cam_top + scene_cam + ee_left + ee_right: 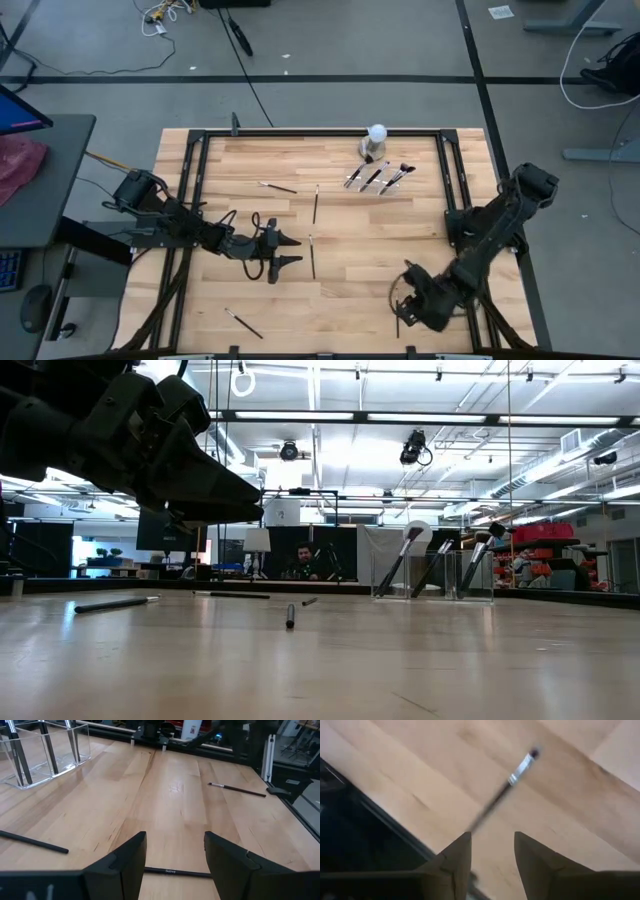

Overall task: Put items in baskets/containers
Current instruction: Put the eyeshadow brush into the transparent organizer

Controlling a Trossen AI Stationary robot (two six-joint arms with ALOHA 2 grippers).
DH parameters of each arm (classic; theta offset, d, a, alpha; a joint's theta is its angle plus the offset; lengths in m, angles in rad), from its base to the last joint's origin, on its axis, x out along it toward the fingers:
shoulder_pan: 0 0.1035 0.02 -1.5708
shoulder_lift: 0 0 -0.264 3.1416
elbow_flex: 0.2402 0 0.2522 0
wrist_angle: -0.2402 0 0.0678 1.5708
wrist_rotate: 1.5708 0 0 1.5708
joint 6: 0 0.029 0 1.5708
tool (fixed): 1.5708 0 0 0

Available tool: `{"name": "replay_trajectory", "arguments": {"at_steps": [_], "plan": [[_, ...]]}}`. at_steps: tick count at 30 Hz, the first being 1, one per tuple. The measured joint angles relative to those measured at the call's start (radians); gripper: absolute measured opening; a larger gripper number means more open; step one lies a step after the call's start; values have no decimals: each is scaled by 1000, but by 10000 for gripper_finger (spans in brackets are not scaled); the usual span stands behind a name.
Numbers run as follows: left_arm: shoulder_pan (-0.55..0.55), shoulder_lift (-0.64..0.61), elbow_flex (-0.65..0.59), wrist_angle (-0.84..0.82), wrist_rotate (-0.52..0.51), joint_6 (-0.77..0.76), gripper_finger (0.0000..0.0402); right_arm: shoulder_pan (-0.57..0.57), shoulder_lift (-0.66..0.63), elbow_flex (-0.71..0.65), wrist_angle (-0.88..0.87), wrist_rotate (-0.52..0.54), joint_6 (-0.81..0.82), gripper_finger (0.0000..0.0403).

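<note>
Brushes lie scattered across the wood table (340,290) while both grippers work over it. Left gripper (290,251), at left of centre in the high view, has its fingers (125,865) spread apart and empty, with a dark brush (177,873) lying crosswise on the table below them. In the high view this brush (312,257) runs up and down the frame just right of the fingertips, so its long axis sits square to the reach of the left arm, which is plainly the nearer one.

Right gripper (408,305), at lower right of the high view, has its fingers (452,862) parted too. A silver-ferruled brush (502,790) slants away from the gap in the right wrist view, blurred; whether it is in the grip, falling or lying on the wood cannot be told.

Further out, one brush (316,203) lies upright in the frame at centre, another (277,187) slants at upper centre-left, and one (243,323) rests near the bottom left edge. Clear tray (433,575) stands at upper right of centre in the high view, already holding several brushes (380,177) leaning on end, just beside a white ball (376,133) on its base.

Judging from the layout, the coming pick falls to the left gripper, which must come down before it can close across the handle.
</note>
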Motion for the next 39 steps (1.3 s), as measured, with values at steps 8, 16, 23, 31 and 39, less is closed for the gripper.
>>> {"name": "replay_trajectory", "arguments": {"at_steps": [8, 16, 23, 31, 39], "plan": [[0, 0, 0, -1, 0, 0, 202, 75, 192, 46, 74, 167, 58, 115], [6, 0, 0, 1, 0, -11, 202, 75, 339, 251, -248, 189, 30, 75], [11, 0, 0, 2, 0, -11, 202, 74, 394, 276, -237, 286, 36, 63], [11, 0, 0, 2, 0, -11, 202, 71, 432, 275, -276, 288, 79, 35], [11, 0, 0, 2, 0, -11, 202, 72, 492, 279, -250, 317, 75, 26]]}}
